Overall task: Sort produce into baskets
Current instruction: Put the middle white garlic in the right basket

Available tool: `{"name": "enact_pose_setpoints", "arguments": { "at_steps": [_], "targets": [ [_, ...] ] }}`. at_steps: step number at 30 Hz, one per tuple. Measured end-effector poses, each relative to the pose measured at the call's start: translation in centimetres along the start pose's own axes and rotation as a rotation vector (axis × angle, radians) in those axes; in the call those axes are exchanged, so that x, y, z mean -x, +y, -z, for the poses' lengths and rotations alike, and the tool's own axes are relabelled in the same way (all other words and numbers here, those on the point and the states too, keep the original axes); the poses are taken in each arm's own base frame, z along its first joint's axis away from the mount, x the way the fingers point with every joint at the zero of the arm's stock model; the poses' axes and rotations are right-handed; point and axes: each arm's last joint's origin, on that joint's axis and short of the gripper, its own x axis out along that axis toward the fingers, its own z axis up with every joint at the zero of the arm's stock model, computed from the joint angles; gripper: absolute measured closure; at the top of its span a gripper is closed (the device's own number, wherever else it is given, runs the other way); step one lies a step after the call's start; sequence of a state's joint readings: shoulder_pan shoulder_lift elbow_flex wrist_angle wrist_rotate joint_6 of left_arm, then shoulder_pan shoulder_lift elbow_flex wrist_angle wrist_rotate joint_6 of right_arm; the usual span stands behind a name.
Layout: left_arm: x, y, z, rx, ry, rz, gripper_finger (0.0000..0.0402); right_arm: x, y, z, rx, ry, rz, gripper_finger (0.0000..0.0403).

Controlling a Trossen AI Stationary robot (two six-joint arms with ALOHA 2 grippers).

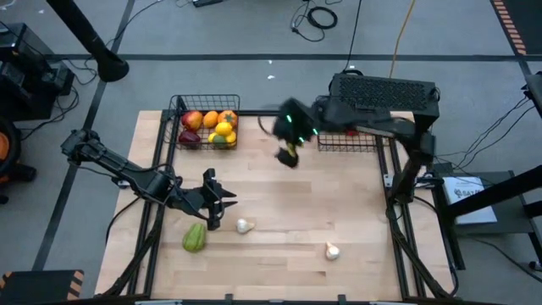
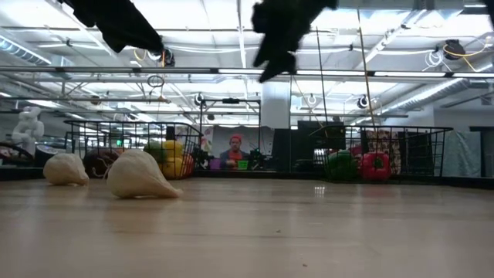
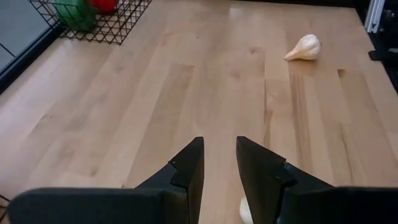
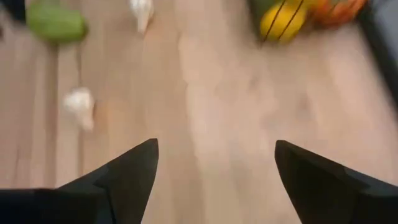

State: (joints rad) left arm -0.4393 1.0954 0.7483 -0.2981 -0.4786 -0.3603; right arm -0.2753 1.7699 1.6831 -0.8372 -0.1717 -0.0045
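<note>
sorting of produce, late stage. the left basket point(image 1: 206, 127), at the far left of the worktop point(image 1: 279, 212), holds apples, citrus and other round pieces; the right basket point(image 1: 349, 140), at the far right and partly covered by the right arm, holds red and green peppers, seen best in the low view. three pieces remain loose on the near half of the worktop: a green piece point(image 1: 194, 238), a garlic bulb point(image 1: 244, 225) just beside it, and a second garlic bulb point(image 1: 332, 251) well apart toward the right. the right gripper point(image 1: 289, 153) hangs above the middle of the worktop between the two baskets, jaws spread wide and empty, in transit rather than grasping. the left gripper point(image 1: 217, 206) hangs well above the near left, just beside the first garlic bulb; its jaws stand only narrowly parted, with nothing between them. judged step: reaching for the remaining pieces. the next move calls for either gripper to centre over a loose piece, descend with jaws wide enough to straddle it, and close; the tapered garlic may roll or slip if caught off-centre.
</note>
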Motion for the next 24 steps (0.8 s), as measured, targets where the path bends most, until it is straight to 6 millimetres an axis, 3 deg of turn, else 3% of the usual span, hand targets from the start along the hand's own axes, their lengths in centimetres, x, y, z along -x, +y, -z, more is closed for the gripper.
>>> {"name": "enact_pose_setpoints", "arguments": {
  "at_steps": [6,14,17,24],
  "targets": [
    [0.0,-0.1,-0.4,0.047,-0.037,0.015,0.0299,0.5,6.3,7.0,-0.004,-0.093,0.017,0.0090],
    [-0.8,-0.5,-0.7,0.115,-0.172,-0.016,0.0299,-2.5,12.5,16.7,0.010,-0.269,-0.092,0.0090],
    [-1.9,-1.0,-0.4,0.112,-0.156,-0.021,0.0299,-3.1,14.3,18.9,0.044,-0.306,-0.128,0.0090],
    [-4.7,-1.2,1.1,0.140,-0.069,-0.078,0.0299,-3.8,17.7,20.8,0.101,-0.302,-0.255,0.0090]
  ]
}}
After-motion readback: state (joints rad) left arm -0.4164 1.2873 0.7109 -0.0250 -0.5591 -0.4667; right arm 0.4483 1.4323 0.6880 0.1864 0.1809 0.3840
